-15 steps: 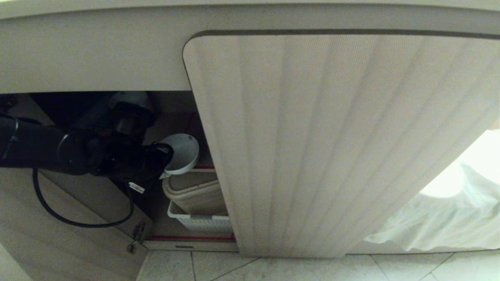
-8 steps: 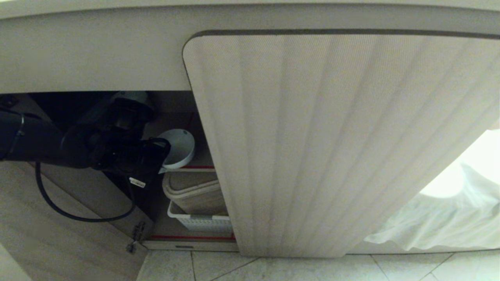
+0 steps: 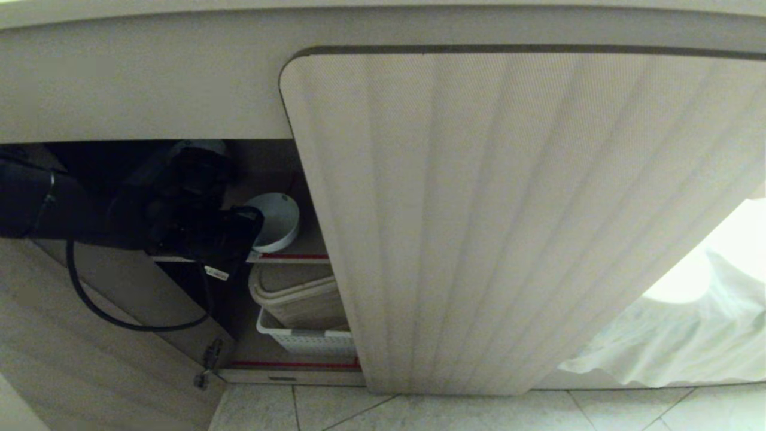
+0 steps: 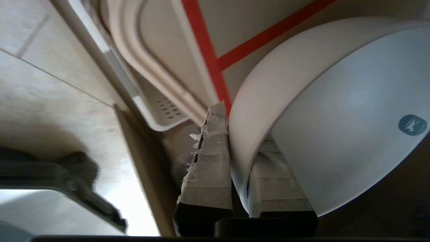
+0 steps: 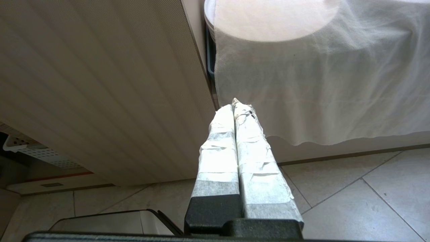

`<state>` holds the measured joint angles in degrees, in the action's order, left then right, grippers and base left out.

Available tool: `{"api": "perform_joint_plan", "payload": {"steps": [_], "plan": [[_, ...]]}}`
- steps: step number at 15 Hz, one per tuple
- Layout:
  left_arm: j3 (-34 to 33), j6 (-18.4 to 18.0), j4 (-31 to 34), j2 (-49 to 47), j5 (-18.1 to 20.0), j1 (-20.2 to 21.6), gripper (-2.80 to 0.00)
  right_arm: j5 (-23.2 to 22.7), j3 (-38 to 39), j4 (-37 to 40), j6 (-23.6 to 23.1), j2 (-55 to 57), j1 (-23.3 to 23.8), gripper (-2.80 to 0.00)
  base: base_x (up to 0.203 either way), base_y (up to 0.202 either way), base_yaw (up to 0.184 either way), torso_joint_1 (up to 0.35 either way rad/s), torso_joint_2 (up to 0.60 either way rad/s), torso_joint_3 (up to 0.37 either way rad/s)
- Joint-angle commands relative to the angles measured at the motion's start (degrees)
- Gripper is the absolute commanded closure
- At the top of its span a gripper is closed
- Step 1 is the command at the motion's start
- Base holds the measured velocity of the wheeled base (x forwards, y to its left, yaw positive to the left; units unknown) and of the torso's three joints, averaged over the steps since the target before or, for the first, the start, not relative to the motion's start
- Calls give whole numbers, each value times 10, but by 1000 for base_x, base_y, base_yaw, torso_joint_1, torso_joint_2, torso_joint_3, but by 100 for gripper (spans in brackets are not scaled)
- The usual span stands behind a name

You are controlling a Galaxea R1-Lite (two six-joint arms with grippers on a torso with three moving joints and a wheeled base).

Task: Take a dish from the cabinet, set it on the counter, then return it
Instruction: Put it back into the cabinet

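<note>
The left hand (image 3: 254,236) reaches into the open side of the cabinet (image 3: 508,209), its taped fingers (image 4: 208,168) clamped on the rim of the white bowl (image 3: 275,221), one finger outside the wall and the other inside. The bowl is tilted on its side, its hollow facing out of the cabinet, and it hangs just above the shelf edged with red tape (image 3: 293,256); whether it touches the shelf cannot be told. A small blue-green round mark (image 4: 412,124) shows inside the bowl. Below the shelf, a beige tray (image 3: 296,296) leans upright in a white perforated basket (image 3: 308,341) on the cabinet's floor. The ribbed cabinet door (image 3: 479,239) to the right of the bowl is closed. The right hand (image 5: 234,111) is parked well to the right of the bowl, outside the cabinet, its taped fingers pressed together on nothing, pointing toward a white gauzy cloth (image 5: 319,84) that hangs beside the ribbed door above the tiled floor (image 5: 352,201).
</note>
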<state>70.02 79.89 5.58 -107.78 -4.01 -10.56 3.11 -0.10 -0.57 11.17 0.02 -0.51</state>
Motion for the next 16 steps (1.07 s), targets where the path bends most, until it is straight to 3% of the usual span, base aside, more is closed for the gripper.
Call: {"api": "perform_joint_plan", "payload": {"steps": [1, 16], "plan": [[14, 18, 0, -13, -1, 0, 0, 0, 0, 0, 1, 0, 0, 0, 0, 0, 0, 0, 0, 0], [33, 39, 0, -29, -2, 33, 0, 1, 0, 0, 1, 0, 0, 0, 0, 0, 0, 0, 0, 0]]}}
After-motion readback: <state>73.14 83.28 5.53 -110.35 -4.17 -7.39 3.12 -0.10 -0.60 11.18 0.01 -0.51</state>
